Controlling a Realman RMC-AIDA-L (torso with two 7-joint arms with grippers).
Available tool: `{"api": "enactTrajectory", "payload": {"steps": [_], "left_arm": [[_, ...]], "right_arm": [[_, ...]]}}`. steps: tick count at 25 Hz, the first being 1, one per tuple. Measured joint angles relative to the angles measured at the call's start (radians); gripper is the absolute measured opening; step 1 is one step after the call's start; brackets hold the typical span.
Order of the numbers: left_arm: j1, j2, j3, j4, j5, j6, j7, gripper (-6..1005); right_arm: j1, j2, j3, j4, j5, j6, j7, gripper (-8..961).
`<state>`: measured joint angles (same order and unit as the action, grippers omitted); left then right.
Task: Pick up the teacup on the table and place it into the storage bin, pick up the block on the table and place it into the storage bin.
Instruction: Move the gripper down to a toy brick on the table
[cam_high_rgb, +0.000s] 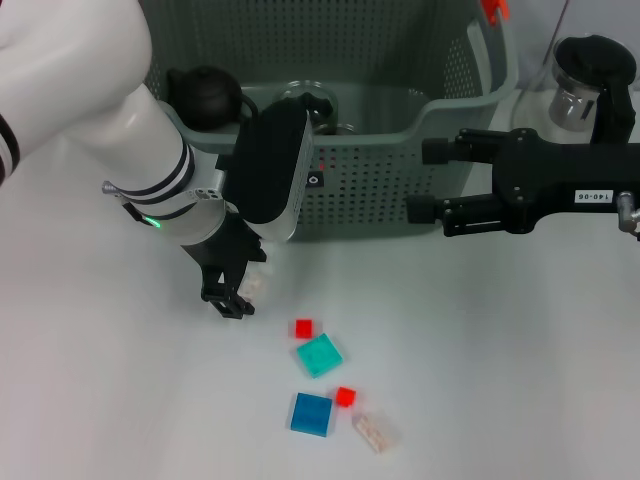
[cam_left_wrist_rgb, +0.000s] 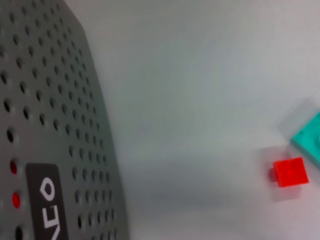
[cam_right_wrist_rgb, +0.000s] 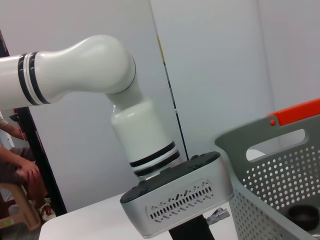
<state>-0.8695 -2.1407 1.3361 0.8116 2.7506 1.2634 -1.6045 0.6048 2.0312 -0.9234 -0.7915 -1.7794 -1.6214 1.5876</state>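
**Risk of snagging at the bin wall**

The bin (cam_high_rgb: 400, 190) is being crowded. The right gripper (cam_high_rgb: 428, 180), spread wide, is being held at its front wall. The left gripper (cam_high_rgb: 232, 298) is being held low over the white table (cam_high_rgb: 500, 380) just beside it; its grip cannot be told. A lift could be caught on that wall, or the blocks (cam_high_rgb: 319, 354) nearby scattered. Glassware (cam_high_rgb: 310, 100), perhaps the teacup, is being held in the bin.

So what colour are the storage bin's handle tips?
Orange-red handle tip on the storage bin, clearest in the right wrist view.
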Motion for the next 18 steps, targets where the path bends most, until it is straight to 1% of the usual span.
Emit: {"api": "enactTrajectory", "payload": {"steps": [3, 9, 18], "left_arm": [[-0.005, 0.001, 0.000, -0.006, 0.000, 0.001, 0.001, 684], [-0.021, 0.003, -0.003, -0.039, -0.002, -0.005, 0.004, 691], [-0.024, 0.003, -0.003, -0.041, -0.004, 0.000, 0.006, 691]], "right_arm": [[0.001, 0.001, 0.000, 0.000, 0.000, 0.000, 0.000, 941], [0.001, 0.002, 0.000, 0.001, 0.000, 0.001, 0.000, 941], [0.001, 0.001, 0.000, 0.003, 0.000, 0.007, 0.000, 942]]}}
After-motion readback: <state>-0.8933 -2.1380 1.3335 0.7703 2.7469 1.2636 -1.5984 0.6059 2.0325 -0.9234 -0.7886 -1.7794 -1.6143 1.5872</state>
